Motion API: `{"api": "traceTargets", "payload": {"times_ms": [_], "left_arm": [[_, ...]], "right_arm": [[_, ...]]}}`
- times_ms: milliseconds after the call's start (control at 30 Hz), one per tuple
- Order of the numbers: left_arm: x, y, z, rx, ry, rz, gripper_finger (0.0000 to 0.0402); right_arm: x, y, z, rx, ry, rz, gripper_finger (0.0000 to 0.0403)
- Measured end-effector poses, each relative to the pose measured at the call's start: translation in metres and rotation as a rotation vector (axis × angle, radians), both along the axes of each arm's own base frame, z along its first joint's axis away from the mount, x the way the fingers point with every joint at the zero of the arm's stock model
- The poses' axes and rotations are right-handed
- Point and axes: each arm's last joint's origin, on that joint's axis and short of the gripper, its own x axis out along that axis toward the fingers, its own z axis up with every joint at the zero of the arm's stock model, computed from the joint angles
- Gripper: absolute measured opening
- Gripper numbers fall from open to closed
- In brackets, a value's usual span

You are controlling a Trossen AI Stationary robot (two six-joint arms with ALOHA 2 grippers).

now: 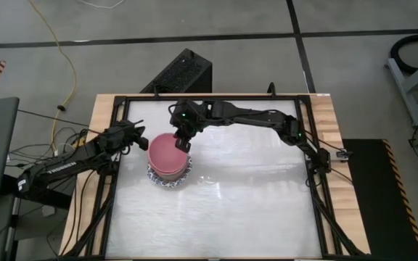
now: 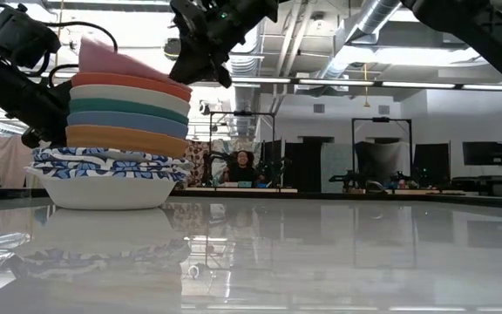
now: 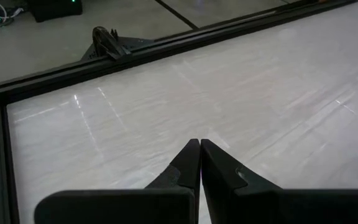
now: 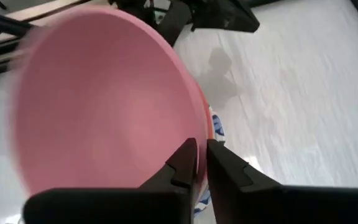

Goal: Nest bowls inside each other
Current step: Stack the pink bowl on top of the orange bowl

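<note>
A stack of nested bowls [image 2: 111, 131] stands on the white table, left of centre. At the bottom are white bowls with blue patterned rims [image 2: 107, 166]. Above them sit orange, blue, green, cream and red [image 2: 129, 81] bowls. A pink bowl [image 1: 167, 151] lies tilted on top, blurred in the right wrist view. My right gripper [image 4: 202, 152] hovers at its far-right rim, fingers a narrow gap apart. My left gripper [image 3: 200, 146] waits shut at the table's left edge, just left of the stack [image 1: 141, 138]. My right gripper comes slanting down from the table's far right, its fingers on either side of the pink bowl's far-right rim [image 4: 205, 124]. Whether they touch that rim I cannot tell. The bowl is tilted, its right side low on the red bowl and its left side [image 2: 90, 48] raised.
A black frame rail [image 1: 209, 98] runs around the white table top. Bare table surface [image 1: 252, 196] spreads to the right of and nearer than the stack. A black box [image 1: 180, 72] stands on the floor beyond the far edge. A person [image 2: 245, 163] sits far off in the room.
</note>
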Motion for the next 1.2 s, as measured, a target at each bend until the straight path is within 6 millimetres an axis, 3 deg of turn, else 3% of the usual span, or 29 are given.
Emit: {"api": "traceTargets", "payload": {"times_ms": [233, 400, 567, 700, 833, 933, 1067, 1200], "left_arm": [[0.000, 0.000, 0.000, -0.002, -0.004, 0.008, 0.0000], [0.000, 0.000, 0.000, -0.001, -0.004, 0.011, 0.0000], [-0.001, 0.001, 0.000, 0.017, 0.014, 0.053, 0.0000], [-0.001, 0.001, 0.000, 0.027, 0.028, 0.045, 0.0000], [-0.001, 0.001, 0.000, 0.031, 0.035, 0.038, 0.0000], [-0.001, 0.001, 0.000, 0.041, 0.049, 0.030, 0.0000], [-0.001, 0.001, 0.000, 0.040, 0.048, 0.028, 0.0000], [-0.001, 0.001, 0.000, 0.042, 0.051, 0.026, 0.0000]], "right_arm": [[0.000, 0.002, 0.000, -0.017, 0.005, 0.024, 0.0100], [-0.005, 0.002, 0.016, -0.019, -0.003, 0.023, 0.0135], [-0.009, 0.007, 0.033, -0.087, -0.078, 0.058, 0.0142], [-0.008, 0.019, 0.050, -0.235, -0.217, 0.254, 0.0132], [-0.007, 0.031, 0.054, -0.196, -0.357, 0.588, 0.0120], [-0.006, 0.023, 0.042, -0.179, -0.338, 0.602, 0.0111], [-0.002, 0.001, 0.007, -0.106, -0.272, 0.559, 0.0102], [0.007, -0.004, -0.012, -0.126, -0.368, 0.548, 0.0095]]}}
